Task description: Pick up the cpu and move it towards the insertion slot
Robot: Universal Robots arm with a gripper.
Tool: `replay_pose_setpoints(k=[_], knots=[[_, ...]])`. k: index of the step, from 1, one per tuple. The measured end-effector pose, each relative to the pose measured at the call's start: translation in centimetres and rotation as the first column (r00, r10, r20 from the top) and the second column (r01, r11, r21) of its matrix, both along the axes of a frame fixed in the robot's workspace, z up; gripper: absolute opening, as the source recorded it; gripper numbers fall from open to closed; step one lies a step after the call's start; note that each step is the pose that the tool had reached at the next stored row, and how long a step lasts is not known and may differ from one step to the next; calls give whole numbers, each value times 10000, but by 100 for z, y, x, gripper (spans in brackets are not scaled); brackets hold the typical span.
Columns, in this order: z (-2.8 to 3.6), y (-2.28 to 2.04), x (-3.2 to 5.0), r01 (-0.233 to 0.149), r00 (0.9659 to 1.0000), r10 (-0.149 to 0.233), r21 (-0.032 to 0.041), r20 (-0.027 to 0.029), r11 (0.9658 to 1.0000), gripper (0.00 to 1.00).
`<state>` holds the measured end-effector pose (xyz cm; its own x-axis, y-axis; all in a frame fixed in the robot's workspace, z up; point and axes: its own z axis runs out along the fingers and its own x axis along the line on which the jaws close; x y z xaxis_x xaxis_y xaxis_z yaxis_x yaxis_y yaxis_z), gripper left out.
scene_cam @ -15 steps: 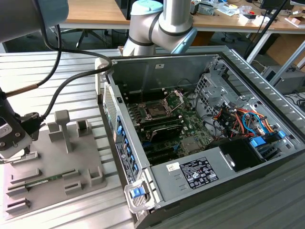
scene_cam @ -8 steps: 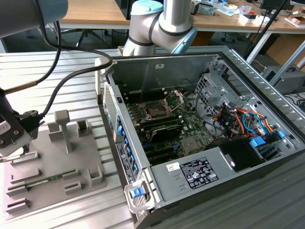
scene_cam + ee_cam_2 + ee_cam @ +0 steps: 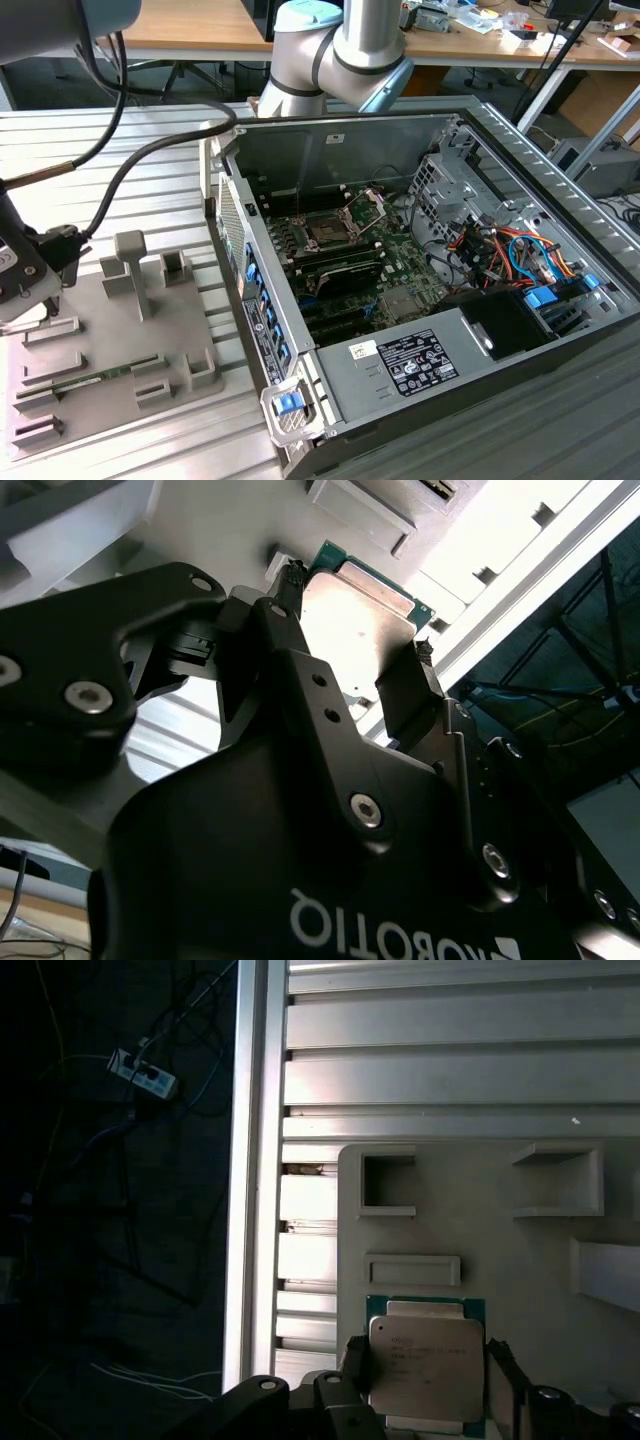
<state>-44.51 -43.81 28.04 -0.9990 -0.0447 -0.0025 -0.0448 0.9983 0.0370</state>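
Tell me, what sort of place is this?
Probably a robotics lab or workshop. A robot arm stands by an opened computer case on a slatted metal table, its hand closed on a cpu over a grey parts tray, with cluttered wooden benches behind.

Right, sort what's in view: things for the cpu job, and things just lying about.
For the job:
the cpu, held over the grey tray
the gripper, right at the cpu
the insertion slot, inside the open case

Lying about:
the memory stick on the same tray
the heatsink
the coloured cables
the power strip
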Motion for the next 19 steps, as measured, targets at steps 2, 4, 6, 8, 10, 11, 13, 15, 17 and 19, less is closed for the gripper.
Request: replay_pose_setpoints(k=[2,4,6,8,10,11,13,15,17,19], knots=[[14,0,0,0,10000,0,0,0,10000,55],[26,0,0,0,10000,0,0,1,10000,55],[40,0,0,0,10000,0,0,0,10000,55],[52,0,0,0,10000,0,0,1,10000,55],[66,0,0,0,10000,0,0,1,10000,55],[74,0,0,0,10000,0,0,1,10000,55],[92,0,0,0,10000,0,0,0,10000,55],[108,0,0,0,10000,0,0,1,10000,55],[125,0,0,0,10000,0,0,0,10000,55],[141,0,0,0,10000,0,0,0,10000,55]])
